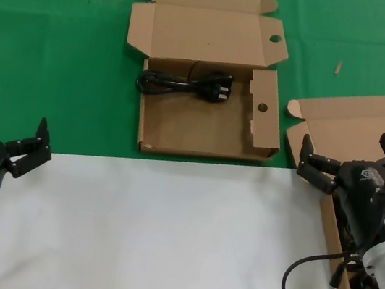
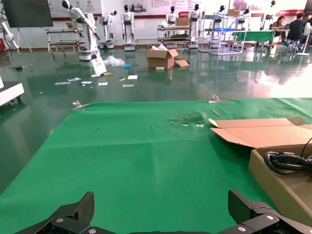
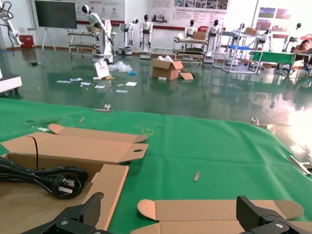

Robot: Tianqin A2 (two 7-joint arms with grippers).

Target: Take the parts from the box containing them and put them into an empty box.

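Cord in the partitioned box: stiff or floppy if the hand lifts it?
Probably floppy: the cord lies in loose coils, so loops may sag or unwind. Its chunky plug looks heaviest, so that end would likely dangle. It seems unlikely to roll.

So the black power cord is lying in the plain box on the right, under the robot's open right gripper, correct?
Not quite. In the head view the black power cord lies in the box with the holed partition at the middle, far from the right gripper, which does hover open over the plain box on the right.
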